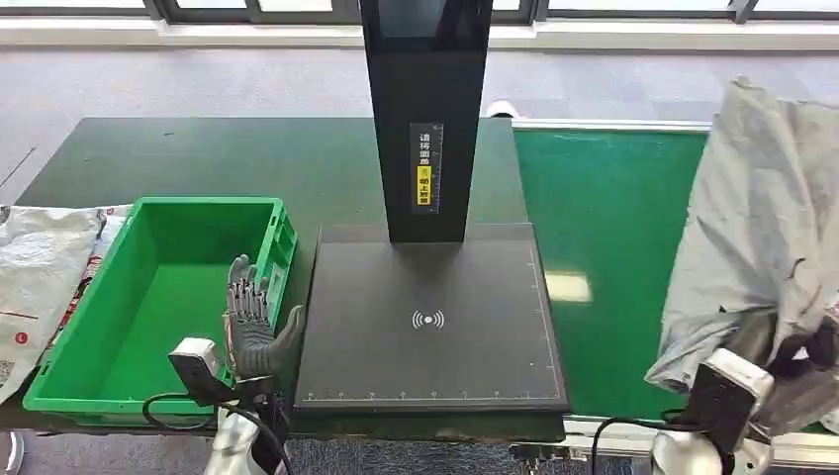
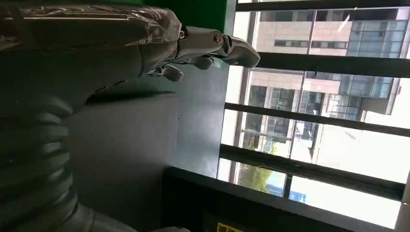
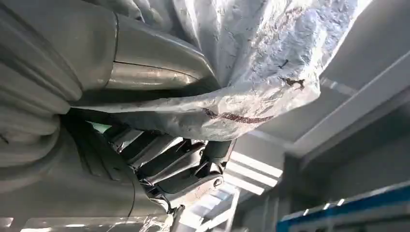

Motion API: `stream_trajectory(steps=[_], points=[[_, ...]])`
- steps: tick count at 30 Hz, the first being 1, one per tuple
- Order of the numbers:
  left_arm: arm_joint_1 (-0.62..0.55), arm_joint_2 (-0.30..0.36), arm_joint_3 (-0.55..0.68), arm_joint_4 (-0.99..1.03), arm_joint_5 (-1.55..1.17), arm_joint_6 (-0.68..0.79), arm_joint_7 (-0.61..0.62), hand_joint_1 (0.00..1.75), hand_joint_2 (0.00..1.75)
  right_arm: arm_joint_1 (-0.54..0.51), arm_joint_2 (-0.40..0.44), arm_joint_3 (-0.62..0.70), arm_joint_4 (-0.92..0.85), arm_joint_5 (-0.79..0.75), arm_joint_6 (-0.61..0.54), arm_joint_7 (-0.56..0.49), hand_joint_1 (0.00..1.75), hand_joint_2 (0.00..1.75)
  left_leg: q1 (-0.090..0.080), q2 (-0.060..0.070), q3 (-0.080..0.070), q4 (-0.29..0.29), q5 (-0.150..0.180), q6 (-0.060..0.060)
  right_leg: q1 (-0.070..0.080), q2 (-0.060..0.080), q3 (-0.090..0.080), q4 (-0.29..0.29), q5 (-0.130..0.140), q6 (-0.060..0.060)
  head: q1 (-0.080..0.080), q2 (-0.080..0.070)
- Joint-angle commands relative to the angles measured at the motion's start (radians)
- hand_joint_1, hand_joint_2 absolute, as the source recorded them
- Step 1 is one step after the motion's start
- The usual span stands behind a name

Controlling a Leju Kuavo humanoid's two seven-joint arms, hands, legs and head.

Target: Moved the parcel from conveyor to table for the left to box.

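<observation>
A grey plastic parcel bag is lifted above the green conveyor belt at the right, held upright and crumpled. My right hand grips its lower part; up close the bag is pressed between the thumb and the dark curled fingers. My left hand stands with fingers spread and pointing away from me, holding nothing, between the green box and the black scanner plate. In the left wrist view the hand is bare over the dark plate.
A black scanner post rises from the back of the plate. Several white parcel bags lie left of the box. The dark green table extends behind the box. The belt's metal rail runs along the near edge.
</observation>
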Motion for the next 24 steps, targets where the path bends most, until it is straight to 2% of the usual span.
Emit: stream_trajectory(steps=[1, 8, 24], points=[[-0.099, -0.03, 0.065, 0.098, -0.03, -0.063, 0.003, 0.0, 1.75, -0.112, -0.022, 0.529, 0.526, 0.178, 0.268, 0.039, 1.75, 1.75, 0.002, 0.01, 0.004, -0.003, 0.001, 0.0, 0.002, 0.009, 0.002, -0.004, 0.005, -0.001, 0.001, 0.0], [-0.077, -0.03, 0.085, 0.068, -0.011, -0.056, 0.003, 0.0, 1.75, -0.115, -0.056, 0.539, 0.578, 0.264, 0.348, 0.143, 1.75, 1.75, 0.002, -0.002, 0.003, -0.003, 0.004, -0.001, 0.002, -0.003, 0.003, -0.003, 0.001, -0.001, 0.0, 0.0], [-0.056, -0.03, 0.074, 0.045, -0.006, -0.039, 0.003, 0.0, 1.75, -0.136, -0.053, 0.52, 0.64, 0.339, 0.334, 0.19, 1.75, 1.75, 0.001, -0.002, 0.001, -0.002, 0.003, -0.001, 0.001, -0.002, 0.001, -0.001, 0.001, -0.001, 0.0, 0.0]])
